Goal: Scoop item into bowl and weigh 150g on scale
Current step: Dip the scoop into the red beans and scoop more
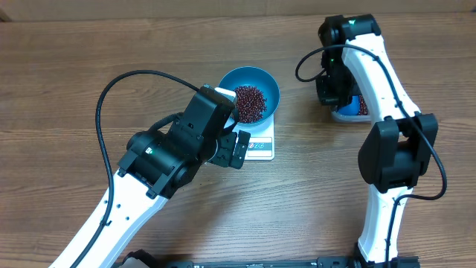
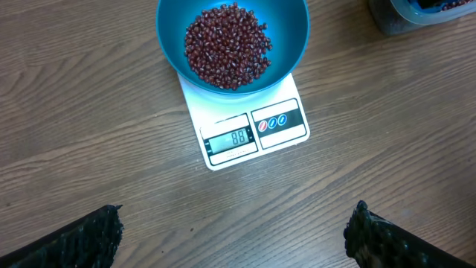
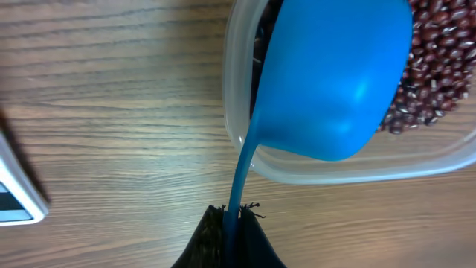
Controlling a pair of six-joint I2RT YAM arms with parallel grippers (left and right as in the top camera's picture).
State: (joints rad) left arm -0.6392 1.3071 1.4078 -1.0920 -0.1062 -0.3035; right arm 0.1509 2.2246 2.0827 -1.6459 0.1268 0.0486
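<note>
Your left fingers (image 2: 82,242) hang wide open over the bench (image 2: 89,112), holding nothing. The beans (image 2: 227,45) sit heaped in the bowl (image 2: 291,56) on the scale (image 2: 256,134), display reading 88. Your right fingers (image 3: 216,242) are clamped on the scoop (image 3: 335,82) handle, with its cup over the tub (image 3: 335,173).

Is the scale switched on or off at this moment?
On. In the left wrist view the scale shows dark digits in its display window, with the blue bowl of beans sitting on it.
</note>
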